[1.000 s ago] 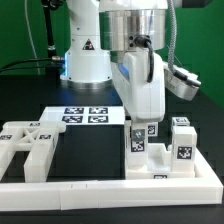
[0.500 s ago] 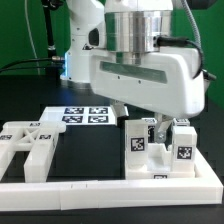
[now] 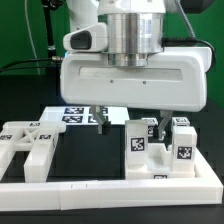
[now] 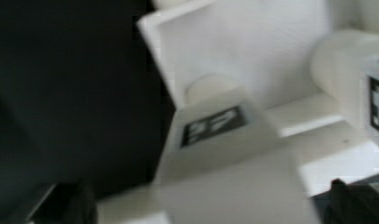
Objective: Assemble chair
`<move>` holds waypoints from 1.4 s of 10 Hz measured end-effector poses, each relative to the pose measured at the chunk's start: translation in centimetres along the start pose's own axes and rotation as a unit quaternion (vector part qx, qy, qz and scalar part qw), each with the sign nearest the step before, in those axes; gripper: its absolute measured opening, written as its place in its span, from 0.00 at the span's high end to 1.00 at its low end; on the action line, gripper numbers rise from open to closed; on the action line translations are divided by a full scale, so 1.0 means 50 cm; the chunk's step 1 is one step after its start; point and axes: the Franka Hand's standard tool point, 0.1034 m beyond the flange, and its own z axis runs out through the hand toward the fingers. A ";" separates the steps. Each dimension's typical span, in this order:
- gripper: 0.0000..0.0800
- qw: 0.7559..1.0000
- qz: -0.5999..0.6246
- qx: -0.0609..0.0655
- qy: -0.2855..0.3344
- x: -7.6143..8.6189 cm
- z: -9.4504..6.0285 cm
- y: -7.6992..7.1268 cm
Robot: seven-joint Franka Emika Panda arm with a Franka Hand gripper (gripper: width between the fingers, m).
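- A partly built white plastic chair (image 3: 158, 148) stands on the black table (image 3: 20, 100) at the exterior view's right. Its tagged blocks sit close against the long white border rail (image 3: 100, 187) that runs along the near edge.
- A loose slatted chair piece (image 3: 25, 145) lies well apart from it at the exterior view's left, also by the rail. The marker board (image 3: 85, 113) lies flat behind both.
- The pieces look like rigid, lightweight moulded plastic. They are probably stiff enough to take a firm pinch but light enough to shift or tip if nudged. The smooth surface could also slide between the pads if gripped off-centre.
- The best hold, on this reading, is across two flat parallel faces of a block or post. The grip should be square on and clear of the interlocking joints.
- The robot arm (image 3: 135, 75) hangs low over the chair with its jaws spread wide. The two fingers appear to straddle the nearest tagged block, though depth is hard to judge from this side.
- In the wrist view, the dark fingertips (image 4: 364, 196) sit at opposite edges of the picture. A white tagged face (image 4: 214, 124) of the chair lies between them. No contact shows, and the jaws hold nothing.
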 end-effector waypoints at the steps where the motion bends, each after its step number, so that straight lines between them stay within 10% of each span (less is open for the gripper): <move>1: 0.19 0.999 0.051 0.002 -0.002 -0.003 0.001 -0.002; 3: 0.53 0.997 0.075 0.002 -0.002 -0.003 0.001 -0.001; 7: 0.64 0.970 0.245 0.001 -0.002 -0.002 0.001 -0.003; 13: 0.64 0.745 0.666 0.036 -0.011 0.007 0.005 -0.023; 14: 0.64 0.745 0.666 0.035 -0.012 0.007 0.006 -0.022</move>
